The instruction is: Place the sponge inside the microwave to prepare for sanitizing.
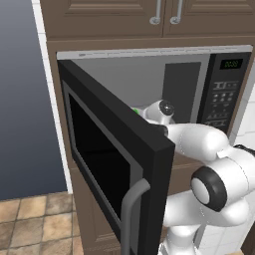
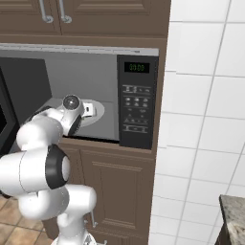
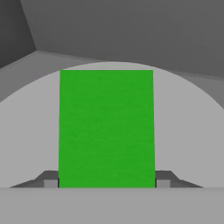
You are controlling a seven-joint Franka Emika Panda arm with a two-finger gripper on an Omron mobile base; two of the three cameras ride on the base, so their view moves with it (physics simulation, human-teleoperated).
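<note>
**Sponge between my fingers, inside the microwave**

Closest to my hand camera: the bright green flat-topped rectangular sponge [image 3: 106, 129], big in view, sitting squarely between my two small dark finger tips [image 3: 50, 179], one on each side at its near end. My two-finger gripper [image 3: 106, 181] pinches the sponge across its width; both tips sit flush against its edges, no gap visible. Under the sponge is the pale grey round turntable plate [image 3: 188, 131], and behind it the grey back wall of the cavity. Whether the sponge rests on the plate or hangs just above it, I can't tell.

From the left base view, the large black built-in microwave [image 1: 226, 89] has its dark glass door [image 1: 107, 159] swung wide toward the camera, grey curved handle [image 1: 130, 209] at the near edge. My white arm reaches into the opening; a sliver of green [image 1: 135, 110] shows by the wrist. Right base view: my hand is over the turntable [image 2: 98, 112], left of the button panel with green display [image 2: 137, 67]. Brown wooden cabinets [image 2: 119, 19] above and below.
</note>
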